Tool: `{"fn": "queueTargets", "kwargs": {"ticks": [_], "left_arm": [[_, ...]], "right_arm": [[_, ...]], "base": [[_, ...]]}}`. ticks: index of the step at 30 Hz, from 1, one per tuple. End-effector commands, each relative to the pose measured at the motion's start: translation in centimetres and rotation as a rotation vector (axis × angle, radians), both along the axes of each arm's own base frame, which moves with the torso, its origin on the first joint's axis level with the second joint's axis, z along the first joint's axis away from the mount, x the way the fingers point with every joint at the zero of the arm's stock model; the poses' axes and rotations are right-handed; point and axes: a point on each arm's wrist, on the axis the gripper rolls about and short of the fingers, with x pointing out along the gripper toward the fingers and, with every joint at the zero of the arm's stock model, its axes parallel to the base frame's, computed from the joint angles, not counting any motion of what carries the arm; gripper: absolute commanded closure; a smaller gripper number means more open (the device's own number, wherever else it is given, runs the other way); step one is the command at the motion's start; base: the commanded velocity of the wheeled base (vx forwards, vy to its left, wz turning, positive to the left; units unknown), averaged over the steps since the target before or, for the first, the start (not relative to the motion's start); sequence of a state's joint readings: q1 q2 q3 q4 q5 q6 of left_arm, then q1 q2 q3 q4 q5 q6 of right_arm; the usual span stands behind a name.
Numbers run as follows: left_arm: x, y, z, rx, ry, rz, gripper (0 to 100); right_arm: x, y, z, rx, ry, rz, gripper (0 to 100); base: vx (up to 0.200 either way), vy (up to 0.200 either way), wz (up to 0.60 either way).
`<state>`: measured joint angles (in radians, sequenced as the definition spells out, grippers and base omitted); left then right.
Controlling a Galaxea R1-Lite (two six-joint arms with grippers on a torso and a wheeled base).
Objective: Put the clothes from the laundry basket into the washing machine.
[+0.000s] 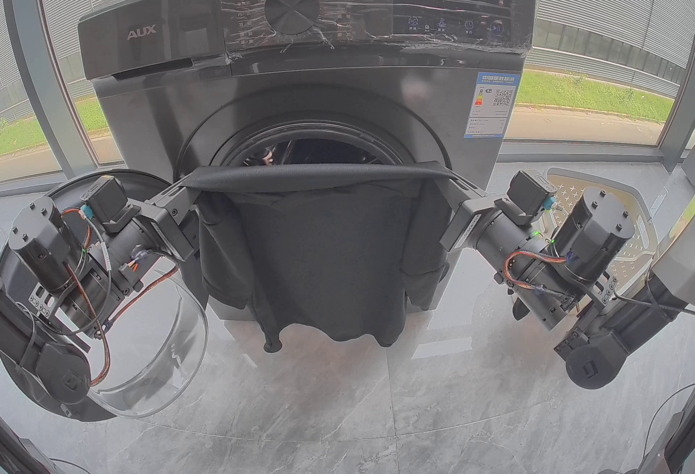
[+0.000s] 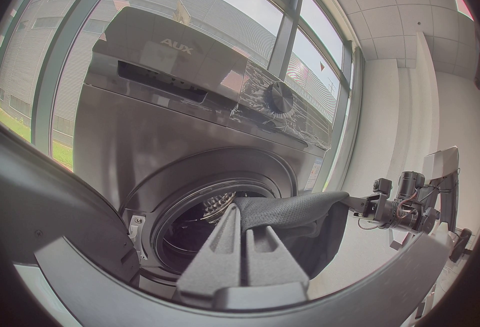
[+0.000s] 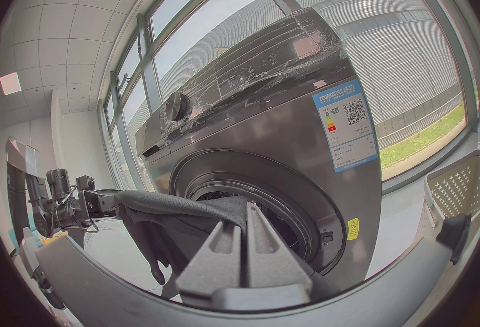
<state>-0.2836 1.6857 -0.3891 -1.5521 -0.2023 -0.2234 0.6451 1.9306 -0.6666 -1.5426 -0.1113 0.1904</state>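
Both ends held: dark grey fabric garment (image 1: 318,258) stretched across the open front of the grey metal washing machine (image 1: 217,99).
Your left pincer (image 1: 187,193) and right pincer (image 1: 447,184) each pinch its top edge, clamped tight; the cloth hangs below.

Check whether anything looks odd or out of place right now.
Only the control panel of the washing machine: crinkled plastic film covers it. The dark garment hangs stretched between left gripper and right gripper, before the open drum.
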Motion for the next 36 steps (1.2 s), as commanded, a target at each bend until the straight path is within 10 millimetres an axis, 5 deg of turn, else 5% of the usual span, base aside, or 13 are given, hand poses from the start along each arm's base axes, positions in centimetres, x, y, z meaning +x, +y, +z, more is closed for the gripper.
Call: {"fn": "queueTargets", "kwargs": {"ticks": [1,16,17,26,36], "left_arm": [[0.0,0.0,-0.1,0.002,0.002,0.0,100],[-0.5,0.1,-1.2,0.028,0.046,-0.007,100],[-0.6,0.1,-1.4,0.033,0.052,-0.009,0],[-1.7,0.2,-2.6,0.056,0.108,-0.024,0],[-0.9,-2.9,-7.2,0.211,0.229,-0.129,0]], "right_arm": [[0.0,0.0,-0.1,-0.002,0.002,0.001,100],[-0.2,0.5,-0.4,-0.006,0.01,0.016,100],[-0.2,0.5,-0.4,-0.005,0.01,0.016,100],[-0.2,0.6,-0.2,0.001,0.005,0.021,100],[-0.4,5.8,0.7,0.039,-0.065,0.134,100]], "base": [[0.0,0.0,0.0],[0.0,0.0,0.0],[0.0,0.0,0.0],[0.0,0.0,0.0],[0.0,0.0,0.0]]}}
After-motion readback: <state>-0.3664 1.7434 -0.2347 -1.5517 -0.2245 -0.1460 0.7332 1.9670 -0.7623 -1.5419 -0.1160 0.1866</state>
